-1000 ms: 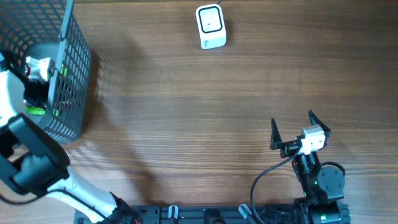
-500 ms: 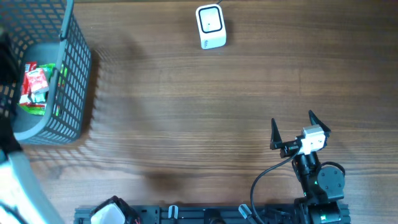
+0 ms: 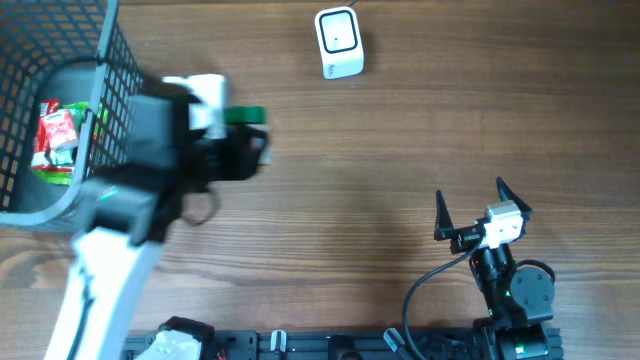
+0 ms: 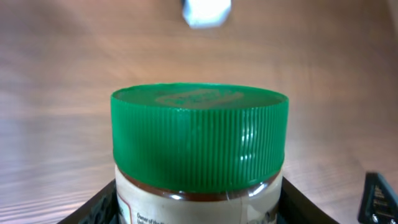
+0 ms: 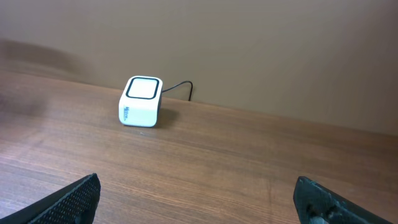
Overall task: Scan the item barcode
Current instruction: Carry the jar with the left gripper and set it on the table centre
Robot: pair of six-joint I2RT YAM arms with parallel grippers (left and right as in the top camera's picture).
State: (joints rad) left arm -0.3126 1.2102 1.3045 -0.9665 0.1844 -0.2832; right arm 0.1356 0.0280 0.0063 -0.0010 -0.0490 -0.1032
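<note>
Jar [image 4: 199, 143] gripped between left fingers [image 4: 99, 208], capped end protruding past them

jar [image 4: 199, 143]: one, green-lidded
scanner [image 3: 338, 42]: one
basket [image 3: 120, 60]: one, well left of the scanner
packets [image 3: 55, 130] in basket: at least two, exact count unclear
claws: two, left claw [image 4: 199, 208] and right claw [image 3: 470, 195]
</note>
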